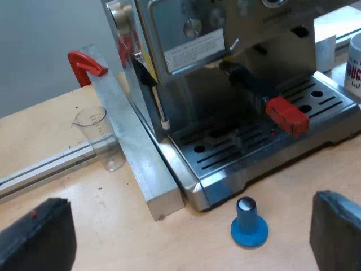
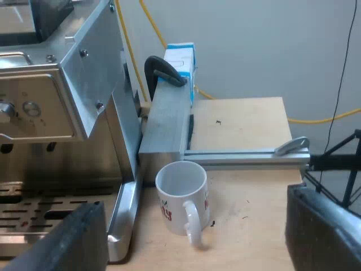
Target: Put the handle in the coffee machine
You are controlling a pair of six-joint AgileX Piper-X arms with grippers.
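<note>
Soft even light, pale sheen on the espresso machine [image 1: 180, 96], deep shadow under its front

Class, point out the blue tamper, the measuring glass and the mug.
blue tamper [image 1: 248, 222], left wrist view, its stem.
measuring glass [image 1: 102, 136], left wrist view, its clear wall.
mug [image 2: 178, 211], right wrist view, its outer wall.

On my bench [image 1: 39, 127] a measuring glass [image 1: 101, 135] stands upright just beside a metal bar [image 1: 135, 152]. A red clamp [image 1: 84, 63] sits at the bar's far end, a blue tamper [image 1: 249, 223] near its near end, a mug [image 1: 355, 62] well apart.
</note>
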